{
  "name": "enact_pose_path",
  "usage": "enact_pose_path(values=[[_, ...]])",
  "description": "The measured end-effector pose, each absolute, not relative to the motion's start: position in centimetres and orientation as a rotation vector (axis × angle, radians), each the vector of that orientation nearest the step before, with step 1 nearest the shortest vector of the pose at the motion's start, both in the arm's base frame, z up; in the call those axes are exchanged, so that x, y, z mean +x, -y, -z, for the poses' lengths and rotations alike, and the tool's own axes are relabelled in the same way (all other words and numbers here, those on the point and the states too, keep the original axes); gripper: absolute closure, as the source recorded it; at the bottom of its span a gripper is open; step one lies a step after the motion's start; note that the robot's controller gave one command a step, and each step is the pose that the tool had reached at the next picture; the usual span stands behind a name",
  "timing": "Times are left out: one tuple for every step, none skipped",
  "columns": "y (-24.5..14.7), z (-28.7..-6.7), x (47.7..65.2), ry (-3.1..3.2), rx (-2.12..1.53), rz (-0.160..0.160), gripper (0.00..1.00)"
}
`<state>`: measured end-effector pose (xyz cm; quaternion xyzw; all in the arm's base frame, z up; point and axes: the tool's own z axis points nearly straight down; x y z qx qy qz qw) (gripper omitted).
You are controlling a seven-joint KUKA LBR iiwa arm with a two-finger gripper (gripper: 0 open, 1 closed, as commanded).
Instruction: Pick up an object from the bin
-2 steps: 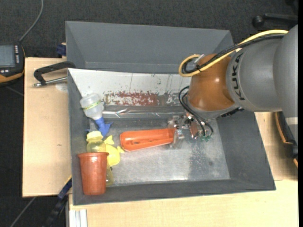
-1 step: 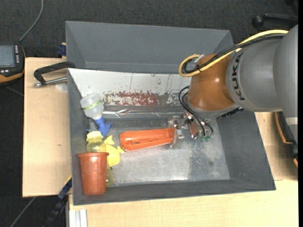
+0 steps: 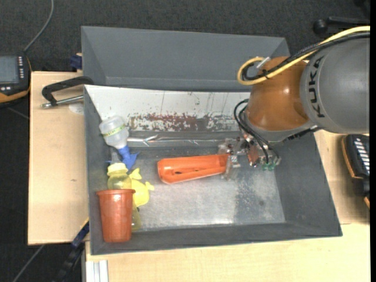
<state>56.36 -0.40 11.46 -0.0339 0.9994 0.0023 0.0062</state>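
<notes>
My gripper [image 3: 232, 157] is low in the bin, right of the middle, just under the arm's wrist. It sits at the right end of a long orange tool-like thing [image 3: 189, 168] that lies across the middle of the bin floor, slightly tilted up to the right. The orange thing's right end meets the gripper's metal parts, and the contact itself is hidden.
In the bin's left front corner lies a reddish-brown cup [image 3: 116, 214] on its side. Behind the cup lie a yellow crumpled thing [image 3: 134, 188], a small blue piece [image 3: 127, 155] and a clear plastic funnel-like thing [image 3: 114, 129]. The arm fills the right rear.
</notes>
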Motion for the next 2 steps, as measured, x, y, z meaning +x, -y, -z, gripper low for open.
enact_pose_path(values=[[0.4,-11.5,56.4,-3.127,-0.107,-0.007,1.00],[1.6,-27.9,58.5,-3.117,-0.142,-0.007,1.00]])
